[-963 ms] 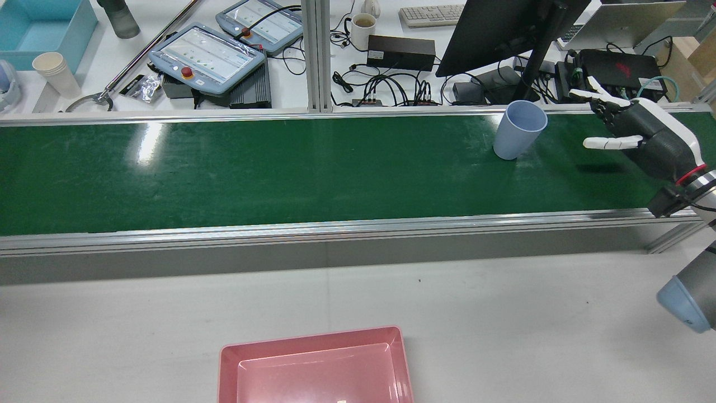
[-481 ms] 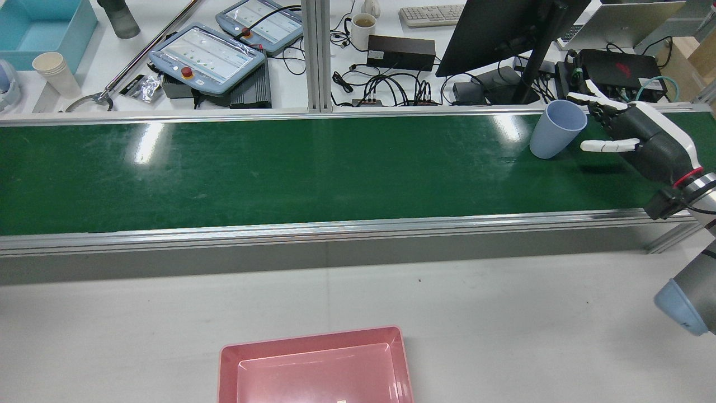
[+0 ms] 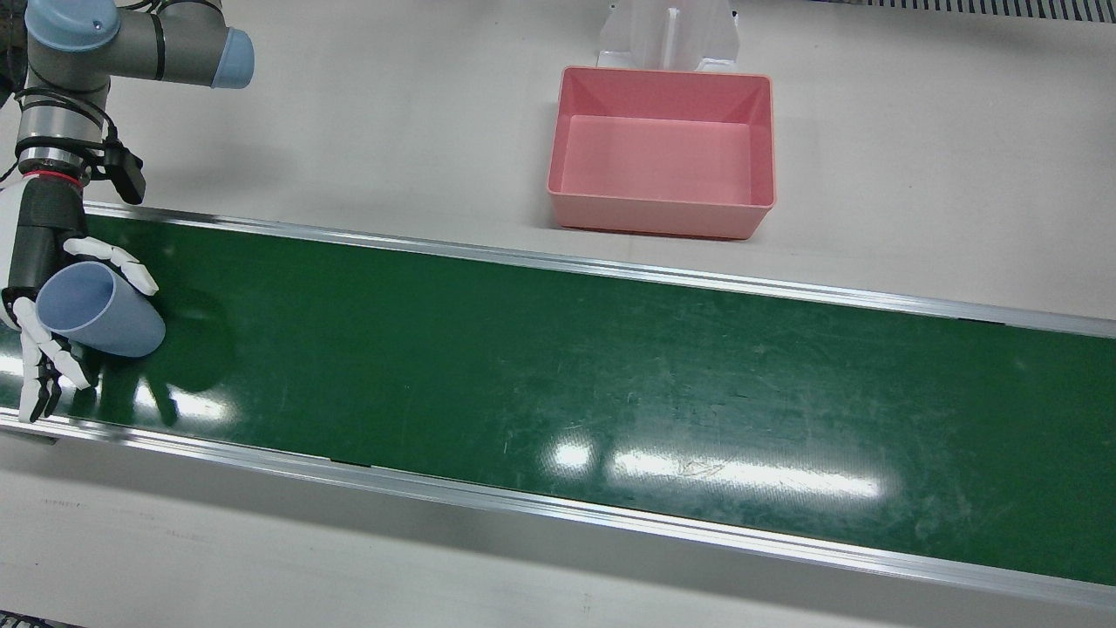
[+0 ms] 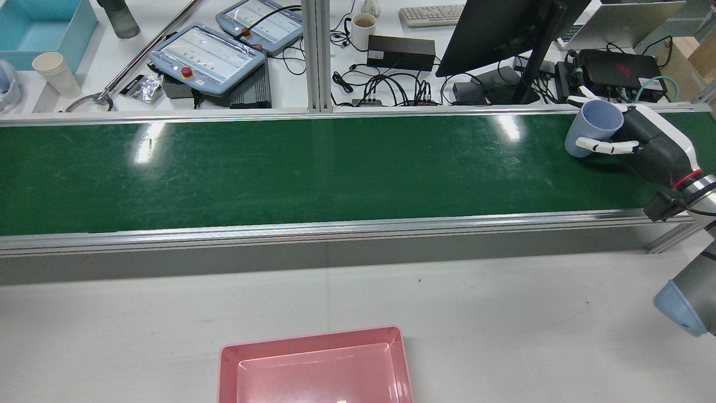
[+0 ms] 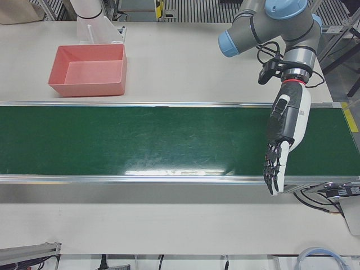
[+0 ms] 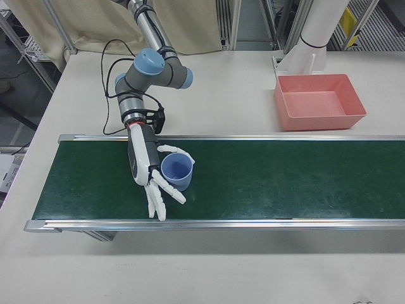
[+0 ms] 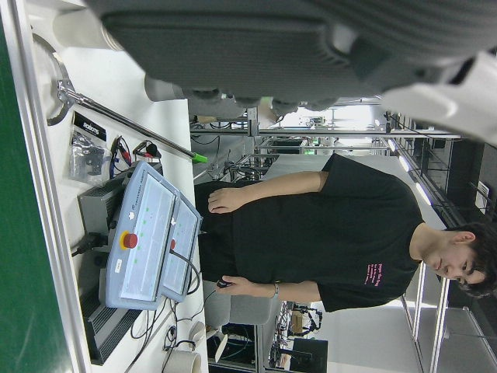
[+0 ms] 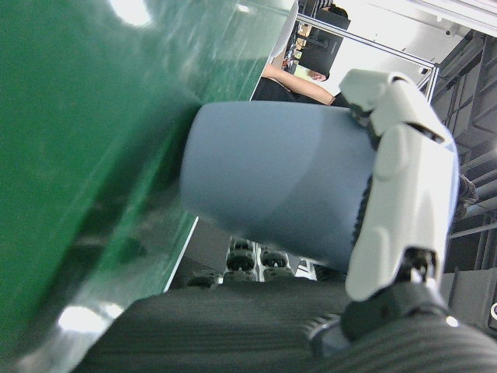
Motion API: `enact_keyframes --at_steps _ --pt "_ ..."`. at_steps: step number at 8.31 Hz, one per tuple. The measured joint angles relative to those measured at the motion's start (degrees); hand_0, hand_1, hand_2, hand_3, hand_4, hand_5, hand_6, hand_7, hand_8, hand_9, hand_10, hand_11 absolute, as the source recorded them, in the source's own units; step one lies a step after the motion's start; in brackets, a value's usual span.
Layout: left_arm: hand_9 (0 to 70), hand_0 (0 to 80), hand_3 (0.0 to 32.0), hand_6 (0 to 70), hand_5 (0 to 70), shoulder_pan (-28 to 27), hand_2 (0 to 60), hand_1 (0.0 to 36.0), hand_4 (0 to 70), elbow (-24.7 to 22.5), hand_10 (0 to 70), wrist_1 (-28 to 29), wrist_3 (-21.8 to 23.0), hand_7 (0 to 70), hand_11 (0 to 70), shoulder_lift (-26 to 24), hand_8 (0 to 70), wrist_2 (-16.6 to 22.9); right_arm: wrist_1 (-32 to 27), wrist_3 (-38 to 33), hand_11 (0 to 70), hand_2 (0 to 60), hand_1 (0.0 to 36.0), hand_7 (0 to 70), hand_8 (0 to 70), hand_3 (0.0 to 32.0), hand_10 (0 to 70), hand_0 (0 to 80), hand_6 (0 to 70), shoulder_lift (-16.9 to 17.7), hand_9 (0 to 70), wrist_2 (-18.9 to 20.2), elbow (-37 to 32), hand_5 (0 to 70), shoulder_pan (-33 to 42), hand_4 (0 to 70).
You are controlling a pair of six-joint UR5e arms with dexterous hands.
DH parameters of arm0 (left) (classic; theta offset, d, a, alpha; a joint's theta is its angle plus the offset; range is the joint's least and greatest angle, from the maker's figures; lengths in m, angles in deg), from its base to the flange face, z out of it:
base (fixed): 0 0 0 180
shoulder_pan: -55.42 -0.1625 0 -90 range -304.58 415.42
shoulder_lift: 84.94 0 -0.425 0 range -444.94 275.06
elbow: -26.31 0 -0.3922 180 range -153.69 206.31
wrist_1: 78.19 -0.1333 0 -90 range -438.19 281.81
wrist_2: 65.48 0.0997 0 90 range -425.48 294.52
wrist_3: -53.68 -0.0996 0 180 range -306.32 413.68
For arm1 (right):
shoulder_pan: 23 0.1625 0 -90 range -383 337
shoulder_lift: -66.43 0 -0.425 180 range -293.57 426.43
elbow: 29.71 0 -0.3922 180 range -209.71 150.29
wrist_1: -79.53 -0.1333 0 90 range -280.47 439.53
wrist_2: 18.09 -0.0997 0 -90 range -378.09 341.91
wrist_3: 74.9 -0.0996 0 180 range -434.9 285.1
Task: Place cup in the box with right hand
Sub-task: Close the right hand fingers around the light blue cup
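Observation:
A light blue cup stands on the green belt at its right-arm end. It sits against the palm of my right hand, between the thumb and the outstretched fingers. The fingers are spread, not curled round it. The cup also shows in the rear view, the right-front view and the right hand view. The pink box is empty on the white table beside the belt, far from the cup. My left hand hangs open and empty over the belt's other end.
The belt has raised aluminium rails on both long sides. Beyond it, a desk holds teach pendants, cables and a monitor. A white pedestal stands behind the pink box.
The cup has travelled along the belt toward my right hand and now sits between its thumb and fingers. The hand has barely shifted.

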Motion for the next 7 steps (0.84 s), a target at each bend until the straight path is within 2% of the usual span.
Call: enact_keyframes --at_steps 1,2,3,5,7 --pt "0.0 0.0 0.0 0.0 0.0 0.0 0.0 0.0 0.0 0.0 0.0 0.0 0.0 0.0 0.0 0.0 0.0 0.0 0.0 -0.1 70.0 60.0 35.9 70.0 63.0 0.0 52.2 45.6 35.2 0.0 70.0 -0.9 0.0 14.0 0.0 70.0" --pt "0.0 0.0 0.0 0.0 0.0 0.0 0.0 0.0 0.0 0.0 0.0 0.0 0.0 0.0 0.0 0.0 0.0 0.0 0.0 -0.2 70.0 60.0 36.0 70.0 70.0 0.0 67.8 48.8 40.7 0.0 70.0 -1.7 0.0 17.8 0.0 70.0" --pt "0.0 0.0 0.0 0.0 0.0 0.0 0.0 0.0 0.0 0.0 0.0 0.0 0.0 0.0 0.0 0.0 0.0 0.0 0.1 -0.2 70.0 60.0 36.0 70.0 70.0 0.0 70.0 51.4 42.8 0.0 70.0 -2.2 0.1 20.1 0.0 70.0" --pt "0.0 0.0 0.0 0.0 0.0 0.0 0.0 0.0 0.0 0.0 0.0 0.1 0.0 0.0 0.0 0.0 0.0 0.0 0.1 -0.5 70.0 60.0 36.0 70.0 70.0 0.0 63.2 49.8 38.9 0.0 70.0 -2.6 1.1 18.1 0.4 70.0" --pt "0.0 0.0 0.0 0.0 0.0 0.0 0.0 0.0 0.0 0.0 0.0 0.1 0.0 0.0 0.0 0.0 0.0 0.0 1.1 -0.6 70.0 60.0 36.0 70.0 67.8 0.0 60.3 49.6 37.3 0.1 70.0 -2.6 5.2 17.6 1.8 69.4"
